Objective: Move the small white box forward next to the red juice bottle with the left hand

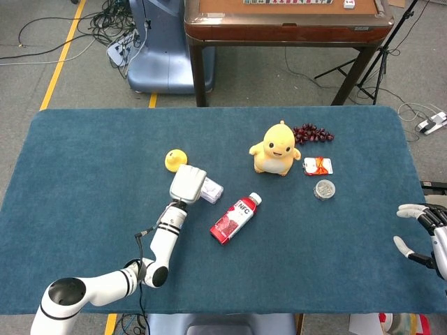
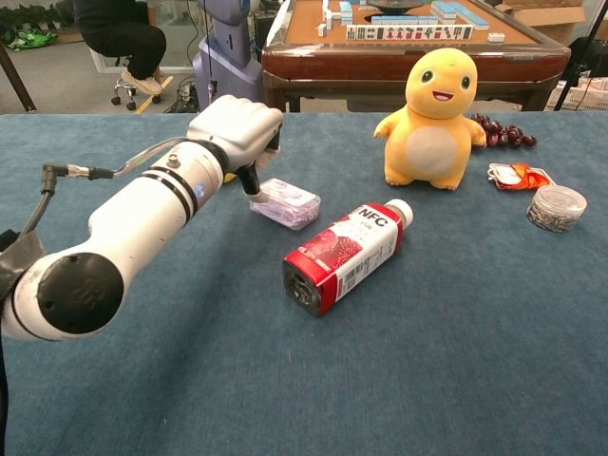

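Observation:
The small white box is being pushed by my left hand, whose fingers press against its left end. It sits just left of the cap end of the red juice bottle, which lies on its side on the blue table. A small gap separates box and bottle. I cannot tell whether the box rests on the cloth or is slightly lifted. My right hand hovers at the table's right edge with its fingers spread and nothing in them.
A yellow plush duck stands behind the bottle. Dark grapes, a red-and-white packet and a small round tin lie to its right. A yellow ball sits behind my left hand.

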